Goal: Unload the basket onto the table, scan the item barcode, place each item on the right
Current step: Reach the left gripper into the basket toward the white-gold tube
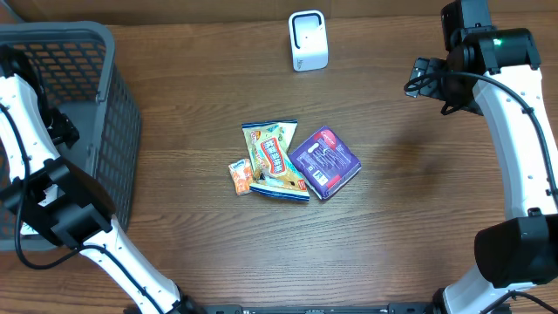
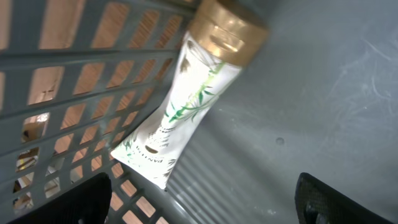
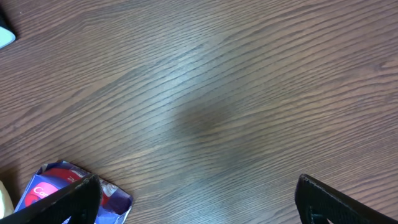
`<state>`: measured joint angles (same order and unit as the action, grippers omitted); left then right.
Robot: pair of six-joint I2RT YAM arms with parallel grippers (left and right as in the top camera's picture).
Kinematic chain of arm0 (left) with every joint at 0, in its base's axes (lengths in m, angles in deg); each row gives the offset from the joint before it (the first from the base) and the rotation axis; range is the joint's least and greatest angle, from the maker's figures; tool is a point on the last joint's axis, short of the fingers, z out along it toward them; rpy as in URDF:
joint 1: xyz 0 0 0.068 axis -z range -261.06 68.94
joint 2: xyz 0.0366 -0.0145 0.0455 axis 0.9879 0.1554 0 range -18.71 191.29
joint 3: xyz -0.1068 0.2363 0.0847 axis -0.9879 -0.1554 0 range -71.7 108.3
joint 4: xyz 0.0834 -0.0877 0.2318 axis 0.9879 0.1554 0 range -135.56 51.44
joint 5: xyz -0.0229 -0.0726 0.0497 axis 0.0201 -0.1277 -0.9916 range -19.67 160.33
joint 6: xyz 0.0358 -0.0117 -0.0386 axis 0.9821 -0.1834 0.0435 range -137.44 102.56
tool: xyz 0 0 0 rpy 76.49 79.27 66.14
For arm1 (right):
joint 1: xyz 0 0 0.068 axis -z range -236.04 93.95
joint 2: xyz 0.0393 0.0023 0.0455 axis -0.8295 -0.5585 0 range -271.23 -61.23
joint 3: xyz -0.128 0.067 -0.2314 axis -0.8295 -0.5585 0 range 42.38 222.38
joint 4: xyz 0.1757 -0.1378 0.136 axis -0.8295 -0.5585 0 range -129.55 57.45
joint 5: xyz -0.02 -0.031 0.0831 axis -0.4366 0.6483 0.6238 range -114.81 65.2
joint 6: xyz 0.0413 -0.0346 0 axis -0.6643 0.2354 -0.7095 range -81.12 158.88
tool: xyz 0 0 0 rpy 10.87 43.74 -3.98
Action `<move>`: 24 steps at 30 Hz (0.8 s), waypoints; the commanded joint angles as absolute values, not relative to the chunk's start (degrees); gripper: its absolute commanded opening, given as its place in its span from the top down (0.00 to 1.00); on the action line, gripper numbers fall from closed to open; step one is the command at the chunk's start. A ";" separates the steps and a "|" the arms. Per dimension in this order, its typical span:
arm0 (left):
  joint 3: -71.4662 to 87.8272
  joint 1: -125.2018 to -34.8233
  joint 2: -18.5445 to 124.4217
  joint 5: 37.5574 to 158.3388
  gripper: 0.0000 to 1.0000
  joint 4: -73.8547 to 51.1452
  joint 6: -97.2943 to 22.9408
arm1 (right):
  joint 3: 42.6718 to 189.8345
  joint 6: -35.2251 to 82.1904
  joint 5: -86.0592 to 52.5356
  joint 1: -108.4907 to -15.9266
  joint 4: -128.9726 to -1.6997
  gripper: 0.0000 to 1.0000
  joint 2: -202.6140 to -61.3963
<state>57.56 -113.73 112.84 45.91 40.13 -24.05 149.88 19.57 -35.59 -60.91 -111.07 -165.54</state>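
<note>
Left gripper [image 2: 202, 182] is down inside the grey basket [image 1: 52, 37], fingers spread wide with nothing between them. The only thing I can see in the basket is a white tube [image 2: 186, 102] with a gold cap [image 2: 227, 31]. It lies on the floor against the mesh wall, just ahead of the fingers, long axis diagonal, cap end pointing away from them. That one looks about to be picked up, so my guess is the next scan comes from the basket. There are three items mid-table, touching or overlapping: snack bag [image 1: 275, 161] in the middle with its long axis roughly far-to-near, small orange packet [image 1: 241, 176] on its left, purple pack [image 1: 324, 162] on its right. Right gripper [image 3: 196, 186] is fully open and empty, over bare table [image 3: 249, 93] well right of the pile. Scanner [image 1: 308, 41] sits far-centre, apart from the pile. The right arm is nearer both the pile and the scanner. Its closest pick is the purple pack, which lies left of and nearer than its fingers.
</note>
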 commanded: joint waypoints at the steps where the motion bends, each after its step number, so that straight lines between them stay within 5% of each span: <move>1: 56.05 -114.10 113.19 47.04 0.14 39.82 -19.59 | 150.34 19.33 -36.14 -60.80 -110.81 0.00 -165.39; 13: 49.42 -116.09 113.19 44.03 0.09 32.17 -13.69 | 150.34 19.33 -36.14 -60.80 -110.81 0.00 -165.39; 24: 47.52 -121.97 113.19 60.09 0.13 29.90 -4.51 | 150.34 19.33 -36.14 -60.80 -110.81 0.00 -165.39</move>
<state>49.29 -121.75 112.88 54.52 30.95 -8.45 149.88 19.59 -35.57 -60.91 -111.07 -165.54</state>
